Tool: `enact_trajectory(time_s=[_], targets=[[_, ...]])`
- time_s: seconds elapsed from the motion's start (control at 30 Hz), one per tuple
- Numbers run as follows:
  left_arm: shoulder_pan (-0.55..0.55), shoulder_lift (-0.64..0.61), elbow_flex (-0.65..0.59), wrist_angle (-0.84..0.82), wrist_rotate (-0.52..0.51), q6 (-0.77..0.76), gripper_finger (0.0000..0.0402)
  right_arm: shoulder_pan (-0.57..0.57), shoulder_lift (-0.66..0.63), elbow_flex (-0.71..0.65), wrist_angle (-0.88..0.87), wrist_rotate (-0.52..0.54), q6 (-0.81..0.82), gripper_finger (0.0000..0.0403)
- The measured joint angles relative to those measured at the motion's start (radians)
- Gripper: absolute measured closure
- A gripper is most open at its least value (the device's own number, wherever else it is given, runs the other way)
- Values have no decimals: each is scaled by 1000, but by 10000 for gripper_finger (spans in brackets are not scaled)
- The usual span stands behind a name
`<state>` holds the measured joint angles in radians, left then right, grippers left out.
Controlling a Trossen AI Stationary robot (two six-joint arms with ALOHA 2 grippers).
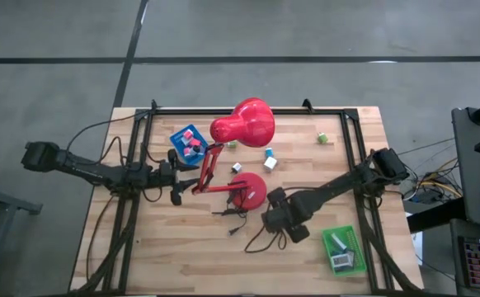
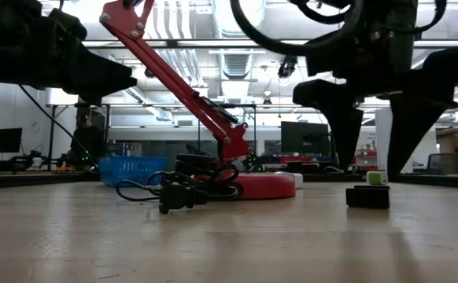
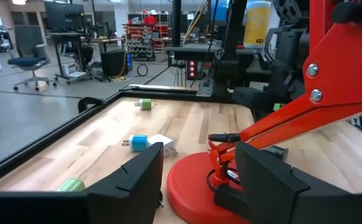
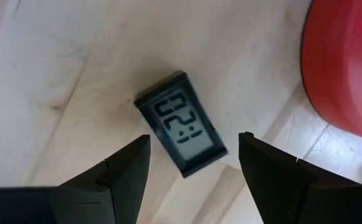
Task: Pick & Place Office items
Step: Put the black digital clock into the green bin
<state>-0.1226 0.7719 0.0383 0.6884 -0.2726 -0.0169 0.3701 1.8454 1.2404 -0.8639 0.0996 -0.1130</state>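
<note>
A small black digital clock [image 4: 181,124], one of the office items, lies flat on the wood close to the red lamp's base [image 4: 349,62]. My right gripper [image 4: 194,140] points down over it, open, one finger on each side and clear of it. The low view shows this clock as a dark block [image 2: 367,196] under the gripper [image 2: 374,149]. My left gripper [image 3: 199,152] is open and level, left of the lamp base [image 1: 248,191], holding nothing. Teal [image 3: 139,143], white [image 3: 162,144] and green [image 3: 145,104] pieces lie on the table beyond it.
The red desk lamp's arm [image 1: 209,169] and head [image 1: 244,122] rise over the table's middle. Its black cord [image 2: 174,191] lies coiled in front of the base. A blue tray [image 1: 188,142] with pink pieces sits far left. A green tray [image 1: 343,250] holding items sits near right.
</note>
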Motion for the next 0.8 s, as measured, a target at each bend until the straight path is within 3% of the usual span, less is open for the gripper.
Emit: enact_trajectory(time_s=[0.17, 0.8], targets=[[0, 0, 0, 0, 0, 9, 198, -9, 6, -7, 3, -52, -29, 165], [1, -2, 0, 46, -1, 30, 199, -40, 17, -79, 97, -72, -124, 165]])
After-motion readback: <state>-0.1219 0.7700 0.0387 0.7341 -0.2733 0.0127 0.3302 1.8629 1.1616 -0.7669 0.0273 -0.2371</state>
